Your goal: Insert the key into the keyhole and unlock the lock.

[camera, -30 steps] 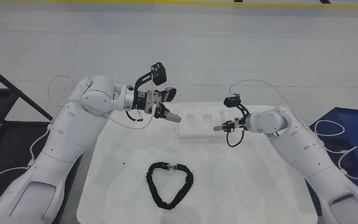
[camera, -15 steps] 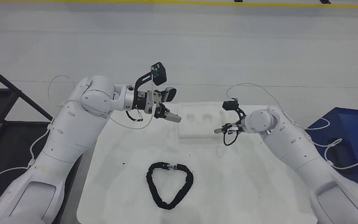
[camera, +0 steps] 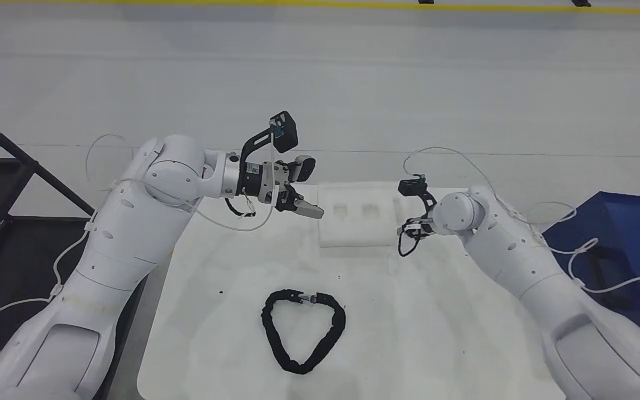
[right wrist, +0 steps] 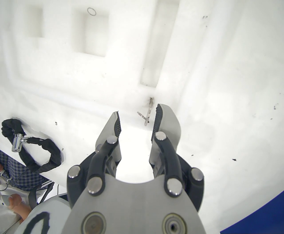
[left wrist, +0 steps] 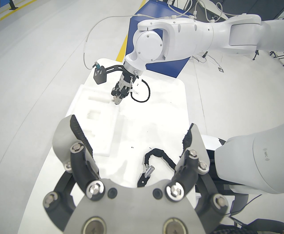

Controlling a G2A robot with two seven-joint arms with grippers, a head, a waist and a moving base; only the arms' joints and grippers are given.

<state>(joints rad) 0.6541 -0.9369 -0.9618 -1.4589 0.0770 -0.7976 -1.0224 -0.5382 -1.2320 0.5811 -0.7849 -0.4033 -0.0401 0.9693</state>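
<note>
**A:** Since the keys (right wrist: 146, 114) are so small and thin, where would you take hold?

**B:** They lie flat at the edge of the foam tray (camera: 350, 235), on the side toward the chain lock (camera: 303, 330). I cannot tell whether they sit on its lip or on the bench (camera: 400, 330) beside it. The right jaws hang just over them, apart, one pad on either side, gripping nothing.

**A:** Two keys?

**B:** Two thin metal blades joined at one end, I think. They look light, stiff and slippery. I judge a pinch across the wider bow end is best, which leaves the blade free for the keyhole. The spare key may swing.

**A:** And the lock?

**B:** It is well apart from the foam tray, nearer the robot. It is a chain in a black fabric sleeve, bent into a loop, with a short shiny lock cylinder (left wrist: 149, 171) at the join. The sleeve looks soft and floppy and the cylinder rigid, so I would steady it there. The left jaws hover beside the tray's end away from the keys, wide apart, holding nothing.

**A:** Anything in the tray?

**B:** It has cut pockets, some squarish and one long and narrow. A small wire ring (right wrist: 91, 11) lies in a squarish one.
</note>
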